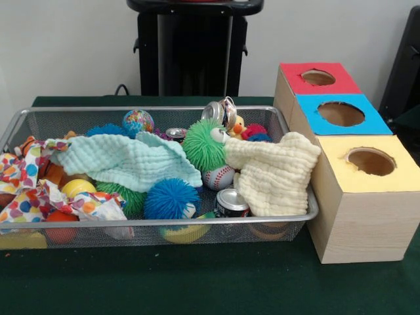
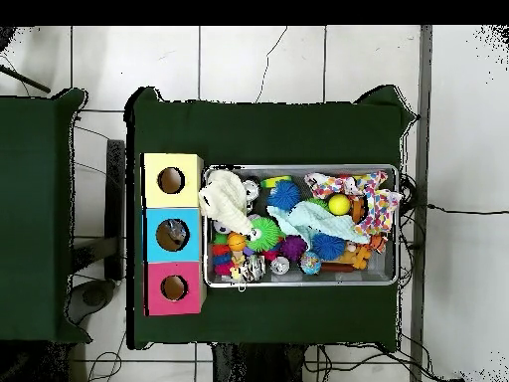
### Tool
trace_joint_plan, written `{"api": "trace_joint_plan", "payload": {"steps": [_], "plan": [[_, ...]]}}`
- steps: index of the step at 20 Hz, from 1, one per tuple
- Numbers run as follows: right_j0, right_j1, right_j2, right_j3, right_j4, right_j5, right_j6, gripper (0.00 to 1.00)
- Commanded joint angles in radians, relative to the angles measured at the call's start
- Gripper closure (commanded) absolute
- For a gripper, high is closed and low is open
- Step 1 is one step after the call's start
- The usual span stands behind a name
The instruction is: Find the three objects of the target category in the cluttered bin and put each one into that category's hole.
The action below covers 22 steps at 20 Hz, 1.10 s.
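A wire mesh bin (image 1: 151, 223) (image 2: 298, 167) holds a jumble of toys and cloths. Silver cans show at the front (image 1: 231, 202), at the back (image 1: 220, 111) and half hidden near the middle (image 1: 176, 134). A green spiky ball (image 1: 205, 144), a blue spiky ball (image 1: 172, 199), a baseball (image 1: 218, 177) and a globe-patterned ball (image 1: 138, 122) lie among them. Beside the bin stands a wooden box with a red hole (image 1: 318, 77) (image 2: 174, 287), a blue hole (image 1: 340, 113) (image 2: 172, 235) and a yellow hole (image 1: 371, 161) (image 2: 171, 180). Neither view shows the gripper or the arm.
A mint cloth (image 1: 125, 161), a cream cloth (image 1: 272, 174) and a dotted cloth (image 1: 26, 177) cover much of the bin's contents. A yellow ball (image 1: 77, 188) and orange toys peek out at the left. Green cloth covers the table (image 1: 197, 282).
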Motion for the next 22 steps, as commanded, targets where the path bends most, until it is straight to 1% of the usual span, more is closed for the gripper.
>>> {"api": "trace_joint_plan", "payload": {"steps": [1, 5, 8, 11, 13, 21, 22], "plan": [[-0.001, 0.024, -0.159, 0.075, 0.075, -0.050, 0.000, 1.00], [0.001, 0.025, -0.200, 0.093, 0.112, -0.073, -0.004, 1.00], [-0.003, 0.028, -0.234, 0.117, 0.157, -0.104, 0.024, 1.00], [-0.013, 0.024, -0.262, 0.148, 0.194, -0.128, -0.028, 1.00], [-0.023, 0.014, -0.286, 0.180, 0.222, -0.152, -0.044, 1.00], [-0.064, -0.013, -0.345, 0.335, 0.358, -0.299, 0.009, 1.00], [-0.074, -0.018, -0.347, 0.368, 0.377, -0.330, 0.018, 1.00]]}}
